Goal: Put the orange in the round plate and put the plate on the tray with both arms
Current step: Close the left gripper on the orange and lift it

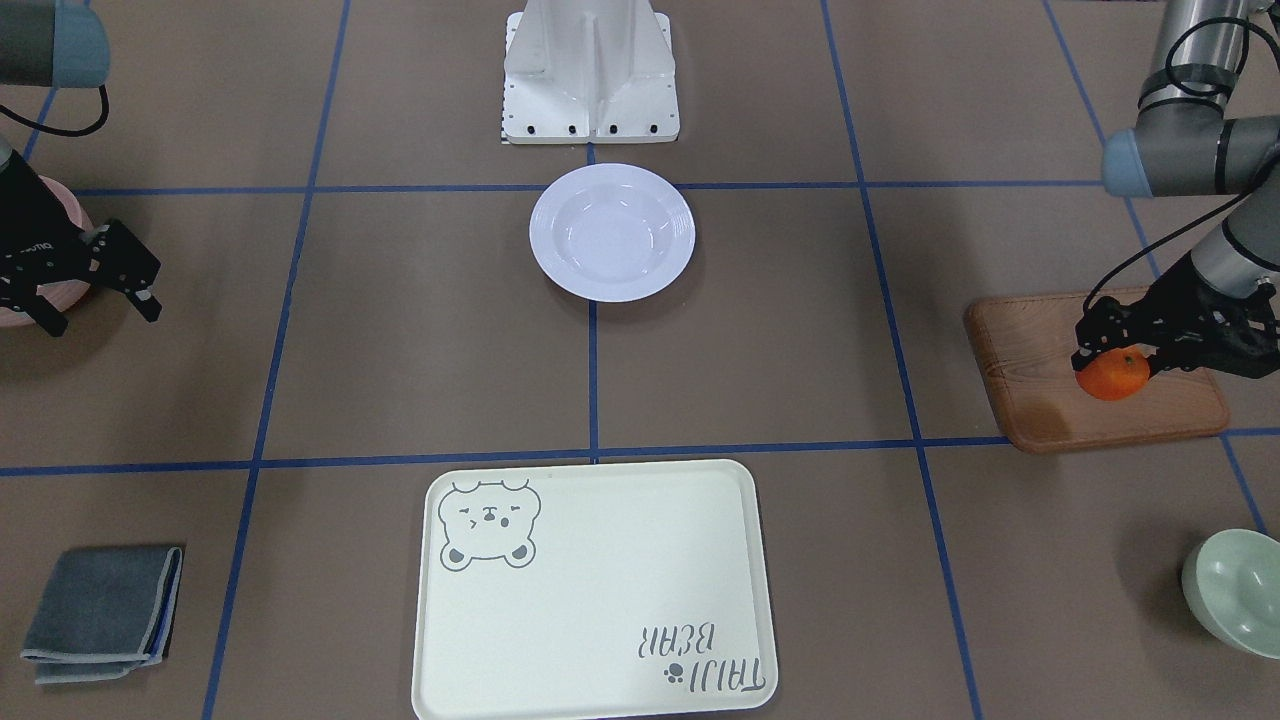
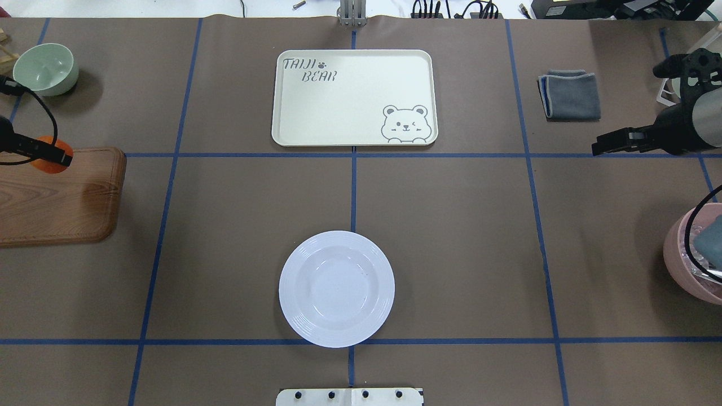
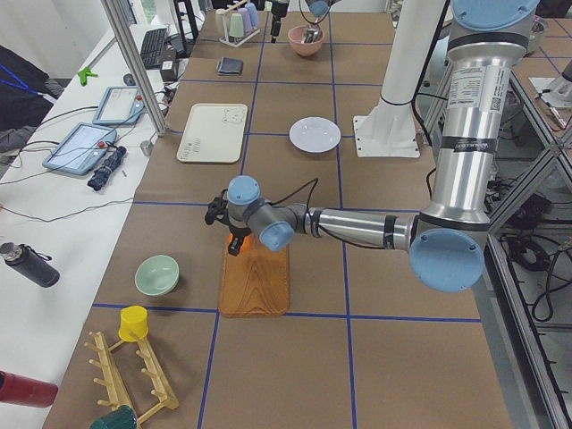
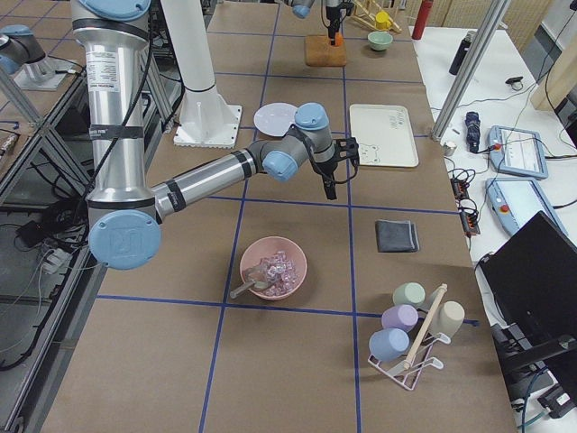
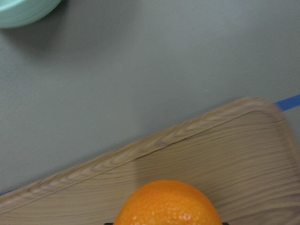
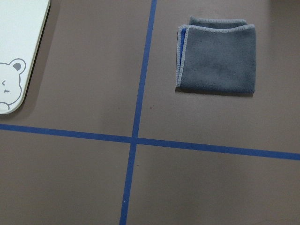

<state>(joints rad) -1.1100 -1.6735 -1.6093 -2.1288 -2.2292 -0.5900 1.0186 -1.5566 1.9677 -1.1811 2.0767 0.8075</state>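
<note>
Currently the left black two-finger gripper (image 1: 1118,365) is clenched on the small bright-orange mandarin (image 1: 1112,380) at the brown wooden board (image 1: 1030,400) (whether lifted: cannot tell). The right gripper (image 1: 103,318) has its fingers spread. The glossy white round plate (image 1: 612,232) sits mid-table, well apart from the cream rectangular bear tray (image 1: 590,600).

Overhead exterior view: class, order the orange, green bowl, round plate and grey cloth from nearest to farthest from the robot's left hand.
1. orange, in the left hand, at the left edge.
2. green bowl, far left corner.
3. round plate, centre, near the robot.
4. grey cloth, far right.
</note>
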